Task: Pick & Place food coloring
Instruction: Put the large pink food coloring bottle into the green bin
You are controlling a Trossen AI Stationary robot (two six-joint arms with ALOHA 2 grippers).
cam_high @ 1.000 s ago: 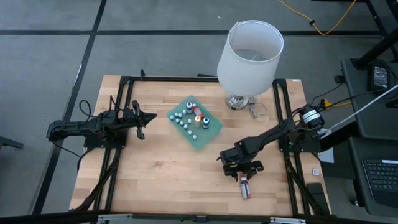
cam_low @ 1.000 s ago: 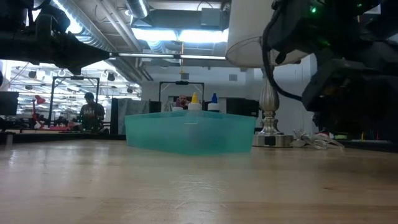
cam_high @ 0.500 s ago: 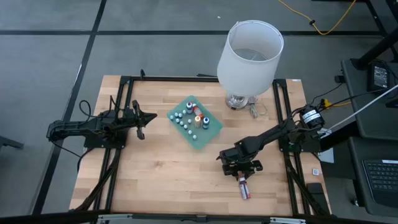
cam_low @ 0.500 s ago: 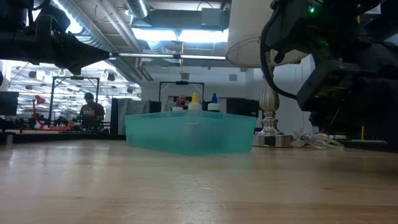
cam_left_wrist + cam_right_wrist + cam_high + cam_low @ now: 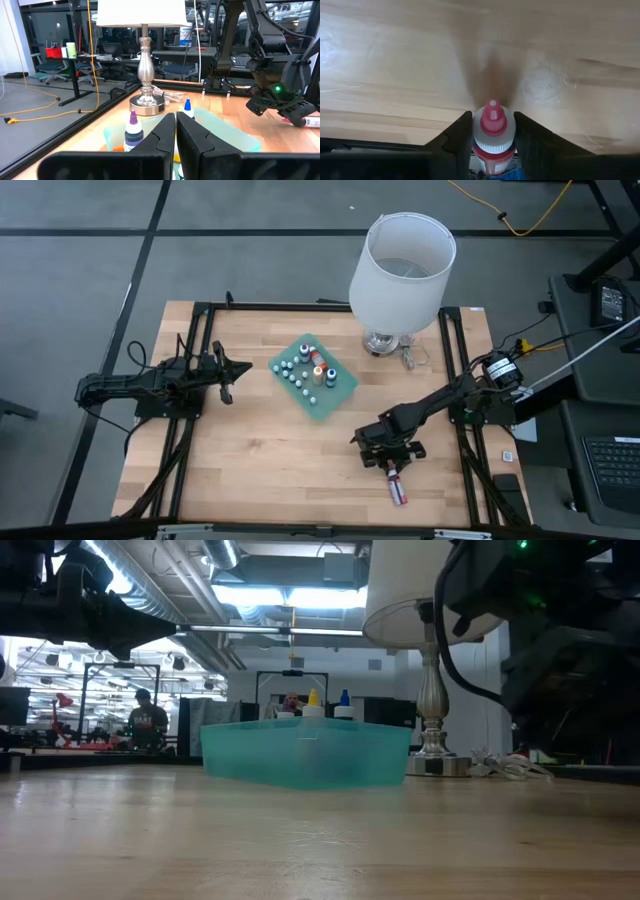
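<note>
Red liquid shows through the little food coloring bottle (image 5: 493, 135) that my right gripper (image 5: 392, 467) has clamped between its two dark fingers (image 5: 457, 136), the white collar and red dropper tip poking out past them toward the wood. That bottle lies on its side on the desk (image 5: 250, 450), near the front edge and toward the right-hand corner, with its far end sticking out from under my gripper toward the front edge.

Over by the desk's left edge, about midway along it, my left gripper (image 5: 228, 372) waits with its fingers (image 5: 162, 137) pressed together on nothing, pointed toward the middle.

At the desk's centre sits the teal tray (image 5: 340, 395), turned at an angle. It holds the other food coloring bottles (image 5: 305, 370): many tiny white-capped ones and a few larger ones, among them an orange one (image 5: 317, 373), a purple-tipped one (image 5: 133, 131) and a blue-tipped one (image 5: 187, 106). Most stand upright inside it, but one lies on its side.

Close to the desk's back edge, toward the right, stands a lamp (image 5: 402, 268) with a white shade and a silvery base.
</note>
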